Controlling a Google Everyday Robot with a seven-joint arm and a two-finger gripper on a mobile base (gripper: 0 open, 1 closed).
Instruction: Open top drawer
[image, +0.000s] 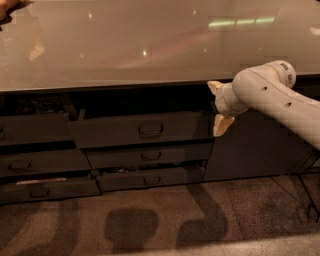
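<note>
The top drawer (145, 129) is the wide dark grey front under the counter, with a small loop handle (150, 130) at its centre. A dark gap shows above it, and I cannot see inside. My gripper (217, 106) hangs just off the drawer's right end, level with the front, on the white arm (280, 97) that comes in from the right. Its two pale fingertips (221, 125) point left and stand well apart, one above the other. The gripper is open with nothing between them, and it is not at the handle.
Two shorter drawer fronts (147, 156) sit below the top drawer, and more drawers (42, 161) stack at the left. A tall grey cabinet door (250, 150) stands behind the arm. The glossy counter top (125, 45) overhangs everything. Below is carpet (160, 220), with cables (305, 200) at right.
</note>
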